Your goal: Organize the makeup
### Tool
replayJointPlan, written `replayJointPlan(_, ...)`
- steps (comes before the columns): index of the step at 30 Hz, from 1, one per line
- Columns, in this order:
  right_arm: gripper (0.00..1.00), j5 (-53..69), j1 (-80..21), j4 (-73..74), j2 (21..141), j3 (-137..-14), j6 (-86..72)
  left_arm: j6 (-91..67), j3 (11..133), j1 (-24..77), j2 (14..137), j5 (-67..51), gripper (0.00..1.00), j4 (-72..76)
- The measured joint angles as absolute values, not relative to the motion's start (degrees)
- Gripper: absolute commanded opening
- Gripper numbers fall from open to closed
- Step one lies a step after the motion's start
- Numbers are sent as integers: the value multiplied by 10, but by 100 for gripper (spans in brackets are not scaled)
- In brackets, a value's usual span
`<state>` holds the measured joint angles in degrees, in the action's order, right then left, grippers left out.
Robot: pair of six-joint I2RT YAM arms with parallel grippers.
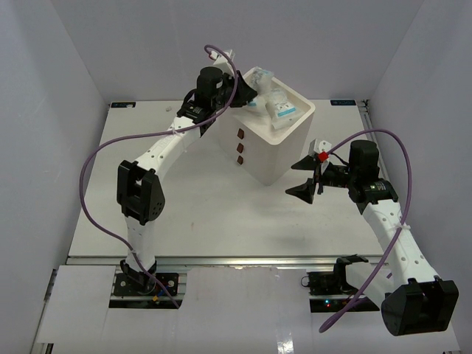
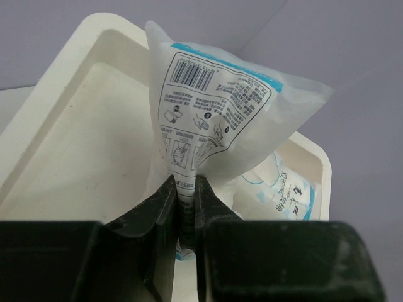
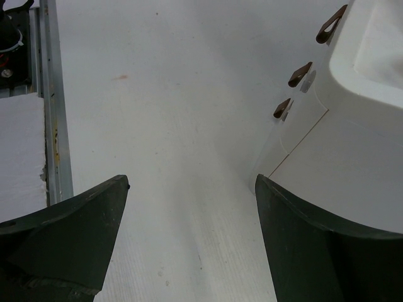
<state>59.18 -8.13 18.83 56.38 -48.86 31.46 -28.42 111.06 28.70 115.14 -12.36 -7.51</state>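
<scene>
My left gripper [image 2: 184, 192] is shut around the middle of a clear sachet [image 2: 217, 110] with blue print and a barcode, and holds it upright over the open top tray [image 2: 75, 145] of the cream drawer box [image 1: 276, 151]. A second blue-printed sachet [image 2: 280, 192] lies in that tray to the right. From above, the left gripper [image 1: 249, 92] sits at the box's top left corner, with sachets [image 1: 279, 109] lying in the tray. My right gripper [image 1: 308, 177] stands open and empty over the table, just right of the box. Other makeup is out of view.
The box's front shows three brown strap loops [image 1: 240, 147], also in the right wrist view. A metal rail [image 3: 53, 113] runs along the table's near edge. A purple cable [image 1: 99, 158] loops beside the left arm.
</scene>
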Motion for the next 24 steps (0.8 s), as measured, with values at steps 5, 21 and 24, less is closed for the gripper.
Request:
replayJointPlan(5,88,592,-79,188,566,-489,315,-284,1118,288,1155,-115,62,-78)
replayJointPlan(21,88,591,-59,183,567,-488,312,-230,1071,288,1083,-79,98,-81)
replayJointPlan(24,88,591,-54,181,567,-488,308,-215,1008,288,1015,-67,98,-72)
